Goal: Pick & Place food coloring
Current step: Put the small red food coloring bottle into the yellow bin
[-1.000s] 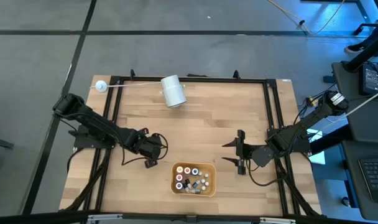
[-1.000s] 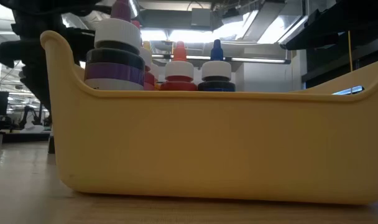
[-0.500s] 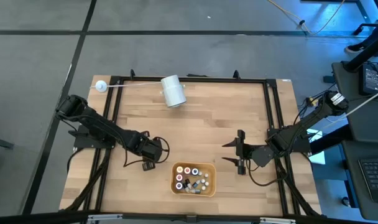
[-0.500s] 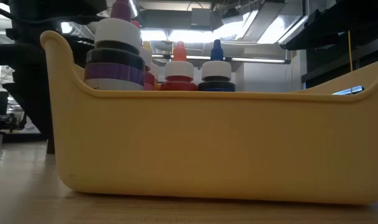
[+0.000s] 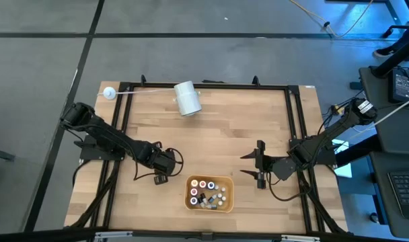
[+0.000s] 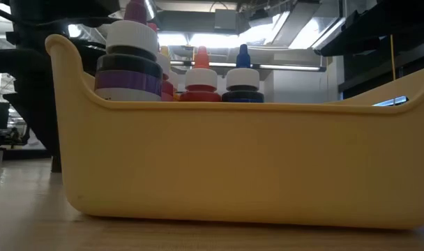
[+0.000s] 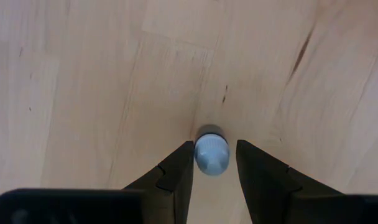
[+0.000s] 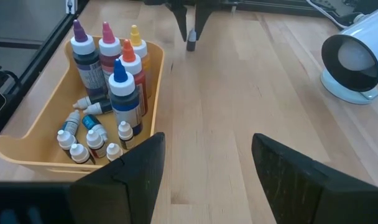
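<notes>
The wooden worktop (image 5: 211, 134) carries everything, with a black frame along its edges. Near its far edge, left of the middle, a big white lamp with a cylinder shade stands, and at the far left corner a small white ball on a thin rod (image 5: 109, 93) rests across the frame. The left arm reaches in from the left edge and the right arm from the right edge, both low over the near half of the worktop. Close to the near edge, about midway along it, sits a yellow tray (image 5: 191, 199) holding the food coloring (image 8: 111, 93): tall dropper bottles with purple, pink, yellow, orange and blue caps stand at one end, and several tiny white-capped ones lie or stand at the other. The right tool (image 5: 259, 165) hangs just right of the tray, its fingers spread wide with nothing between them. The left tool (image 7: 212, 163) is down at the worktop just left of the tray, its two fingers close on either side of one small bottle (image 7: 211, 154) with a pale blue-white cap, standing on the wood outside the tray; whether the fingers already press it cannot be told.
</notes>
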Robot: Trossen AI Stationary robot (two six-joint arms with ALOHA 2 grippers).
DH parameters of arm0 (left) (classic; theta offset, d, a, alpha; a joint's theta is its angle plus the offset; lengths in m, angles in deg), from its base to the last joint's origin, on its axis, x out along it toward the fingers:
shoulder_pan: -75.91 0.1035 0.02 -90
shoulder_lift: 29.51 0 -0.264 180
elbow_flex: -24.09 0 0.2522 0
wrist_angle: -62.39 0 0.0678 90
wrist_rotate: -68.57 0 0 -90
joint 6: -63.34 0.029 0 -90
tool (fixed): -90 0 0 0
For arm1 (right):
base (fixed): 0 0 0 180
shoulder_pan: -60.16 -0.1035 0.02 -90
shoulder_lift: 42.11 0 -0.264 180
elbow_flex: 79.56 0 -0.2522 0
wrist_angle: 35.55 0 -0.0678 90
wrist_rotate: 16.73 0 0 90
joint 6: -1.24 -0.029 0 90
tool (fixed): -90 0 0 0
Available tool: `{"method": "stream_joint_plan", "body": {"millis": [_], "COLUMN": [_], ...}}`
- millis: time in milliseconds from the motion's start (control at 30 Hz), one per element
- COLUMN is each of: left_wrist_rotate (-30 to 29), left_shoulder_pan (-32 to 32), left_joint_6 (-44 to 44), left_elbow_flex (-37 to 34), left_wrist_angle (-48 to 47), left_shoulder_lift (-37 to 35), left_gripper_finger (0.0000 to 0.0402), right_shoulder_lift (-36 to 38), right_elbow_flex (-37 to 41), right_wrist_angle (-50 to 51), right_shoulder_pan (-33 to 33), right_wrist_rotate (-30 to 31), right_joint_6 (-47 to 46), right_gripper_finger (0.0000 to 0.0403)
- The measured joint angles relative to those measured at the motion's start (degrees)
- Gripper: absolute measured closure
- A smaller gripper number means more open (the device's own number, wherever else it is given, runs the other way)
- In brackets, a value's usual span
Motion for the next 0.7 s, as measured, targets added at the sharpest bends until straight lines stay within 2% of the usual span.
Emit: {"method": "stream_joint_plan", "body": {"millis": [333, 500, 600, 700], "left_wrist_rotate": [0.56, 2.86, 0.54, -5.15], "left_shoulder_pan": [0.0, -0.46, -0.82, -1.26], "left_joint_6": [-1.76, 1.45, 4.03, 3.43], "left_elbow_flex": [0.46, 6.24, 10.96, 16.93], "left_wrist_angle": [-0.1, -0.11, -3.24, -10.13], "left_shoulder_lift": [-0.06, -0.98, -2.19, -3.08], "left_gripper_finger": [0.0345, 0.0347, 0.0347, 0.0347], "right_shoulder_lift": [0.0, 0.0, 0.0, 0.0], "right_elbow_flex": [-0.01, -0.01, -0.01, -0.01], "right_wrist_angle": [0.21, 0.72, 0.94, 0.96], "right_shoulder_pan": [0.01, 0.01, 0.01, 0.01], "right_wrist_rotate": [0.0, 0.0, 0.0, 0.0], "right_joint_6": [0.2, 0.43, 1.31, 1.3], "right_gripper_finger": [0.0161, 0.0161, 0.0161, 0.0161]}}
